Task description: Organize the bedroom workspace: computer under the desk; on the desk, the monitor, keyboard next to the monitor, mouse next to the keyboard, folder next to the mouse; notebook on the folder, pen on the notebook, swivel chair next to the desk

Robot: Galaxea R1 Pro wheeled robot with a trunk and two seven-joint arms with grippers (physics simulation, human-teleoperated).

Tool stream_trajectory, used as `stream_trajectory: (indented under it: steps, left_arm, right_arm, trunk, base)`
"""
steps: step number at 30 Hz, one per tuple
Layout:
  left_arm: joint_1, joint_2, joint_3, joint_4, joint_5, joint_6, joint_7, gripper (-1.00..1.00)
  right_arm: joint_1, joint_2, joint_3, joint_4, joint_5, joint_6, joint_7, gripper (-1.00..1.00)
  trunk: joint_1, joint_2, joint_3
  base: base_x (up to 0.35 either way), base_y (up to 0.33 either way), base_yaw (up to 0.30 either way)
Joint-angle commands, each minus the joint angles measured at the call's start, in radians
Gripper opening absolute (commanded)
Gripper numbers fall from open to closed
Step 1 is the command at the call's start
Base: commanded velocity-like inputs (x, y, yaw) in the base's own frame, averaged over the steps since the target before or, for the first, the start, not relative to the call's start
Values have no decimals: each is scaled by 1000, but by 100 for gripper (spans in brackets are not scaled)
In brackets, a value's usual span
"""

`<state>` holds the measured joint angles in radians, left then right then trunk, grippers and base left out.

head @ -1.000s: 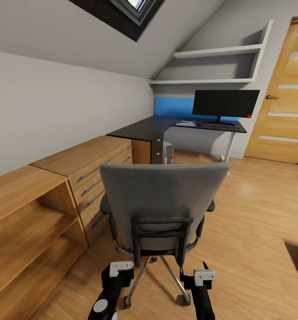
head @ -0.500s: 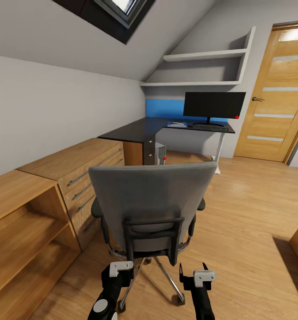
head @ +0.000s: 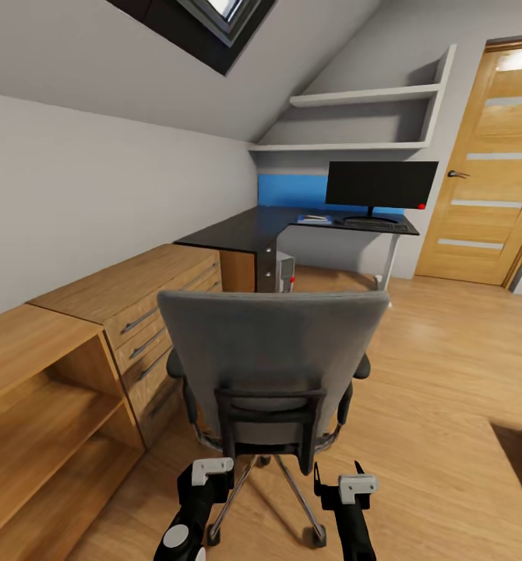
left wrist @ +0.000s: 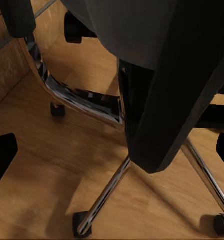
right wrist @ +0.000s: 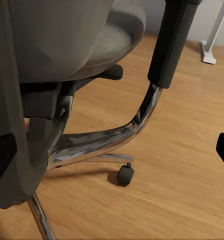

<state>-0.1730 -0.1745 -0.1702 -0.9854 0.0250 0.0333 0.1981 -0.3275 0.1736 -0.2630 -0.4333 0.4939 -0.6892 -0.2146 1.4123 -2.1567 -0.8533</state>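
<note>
Head behind swivel chair [head: 273, 354]; wrists beneath

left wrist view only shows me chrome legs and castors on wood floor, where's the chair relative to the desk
Observer: The swivel chair stands well short of the desk, with its grey back toward the robot, beside the wooden drawer chest.
Operator: ok and is the computer under the desk
Observer: Yes, the computer stands on the floor under the desk, just behind its near leg.
</note>
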Motion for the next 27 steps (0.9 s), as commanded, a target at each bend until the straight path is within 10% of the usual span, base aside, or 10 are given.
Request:
stream_trajectory:
  steps: [1, 27]
  left_arm:
    - [0, 0, -2, -1, 3, 4, 6, 100]
    - [0, 1, 0, -1, 3, 4, 6, 100]
  right_arm:
    - [-1, 1, -5, 1, 11, -3, -5, 100]
    - [-1, 1, -5, 8, 11, -25, -7, 100]
  trunk:
    - [0, 0, -1]
    - [0, 0, -1]
  base:
    - [29, 23, 0]
    - [59, 51, 0]
